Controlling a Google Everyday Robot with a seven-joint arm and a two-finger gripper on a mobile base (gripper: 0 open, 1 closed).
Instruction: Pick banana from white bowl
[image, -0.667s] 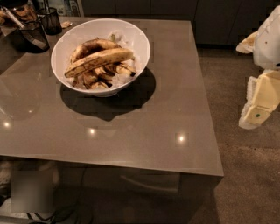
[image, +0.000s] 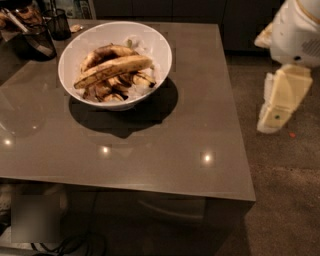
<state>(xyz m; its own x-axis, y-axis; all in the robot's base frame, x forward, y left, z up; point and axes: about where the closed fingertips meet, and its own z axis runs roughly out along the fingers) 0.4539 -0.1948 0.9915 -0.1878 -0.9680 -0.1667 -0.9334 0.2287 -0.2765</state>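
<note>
The white bowl (image: 162, 47) stands on the far left part of the grey table (image: 190, 130). The banana (image: 112, 70), long and yellow with brown speckles, lies across the top of several shorter, darker bananas (image: 112, 90) in the bowl. My gripper (image: 274, 117), cream-coloured, hangs off the table's right edge, over the floor, well to the right of the bowl and empty. The white arm (image: 300, 30) rises above it at the top right.
Two dark mesh cups (image: 37, 42) (image: 60, 24) stand at the table's far left corner, behind the bowl. The table's right edge runs between the bowl and the gripper. Brown carpet floor (image: 285, 200) lies to the right.
My gripper has moved a little left and up, closer to the table's right edge. The bowl and the bananas have not moved.
</note>
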